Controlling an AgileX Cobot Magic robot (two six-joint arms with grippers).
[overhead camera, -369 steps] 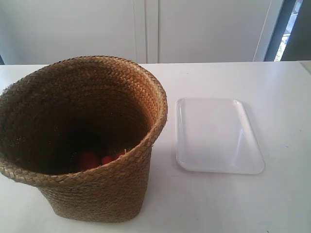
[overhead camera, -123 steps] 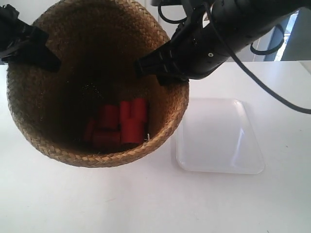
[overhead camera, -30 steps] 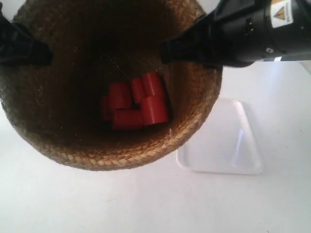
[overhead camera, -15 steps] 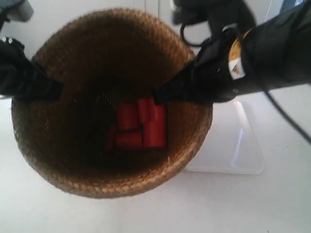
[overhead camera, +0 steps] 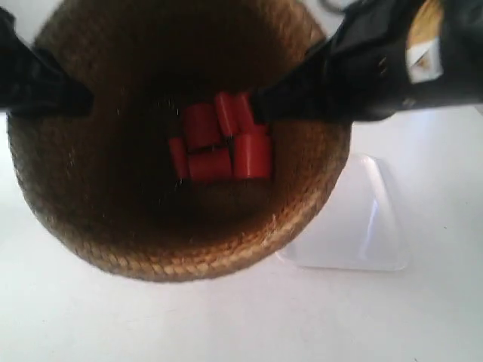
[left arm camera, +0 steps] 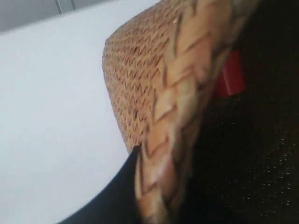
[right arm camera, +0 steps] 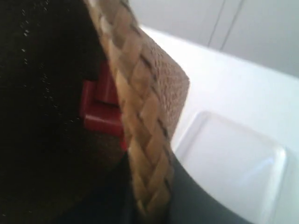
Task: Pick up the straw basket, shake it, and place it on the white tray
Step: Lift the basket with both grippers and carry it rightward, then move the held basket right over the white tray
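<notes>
Exterior: the straw basket (overhead camera: 151, 226) is held up off the counter (overhead camera: 226, 324), mouth turned to the camera, slightly blurred. Its rim is gripped on opposite sides by the arm at the exterior view's left (overhead camera: 38, 83) and the arm at the exterior view's right (overhead camera: 377, 68). Red cylinders (overhead camera: 219, 143) are bunched at the dark bottom. The white tray (overhead camera: 362, 226) lies flat on the counter at the right, its left part hidden behind the basket.

Left wrist: the left pincer (left arm camera: 159, 205) is clenched on the braided rim, with one dark finger seen against the outer wall. One red cylinder is seen inside.

Right wrist: the right pincer (right arm camera: 149, 205) is clenched on the rim likewise. Red cylinders are seen inside; the tray is seen below, beyond the basket wall.
</notes>
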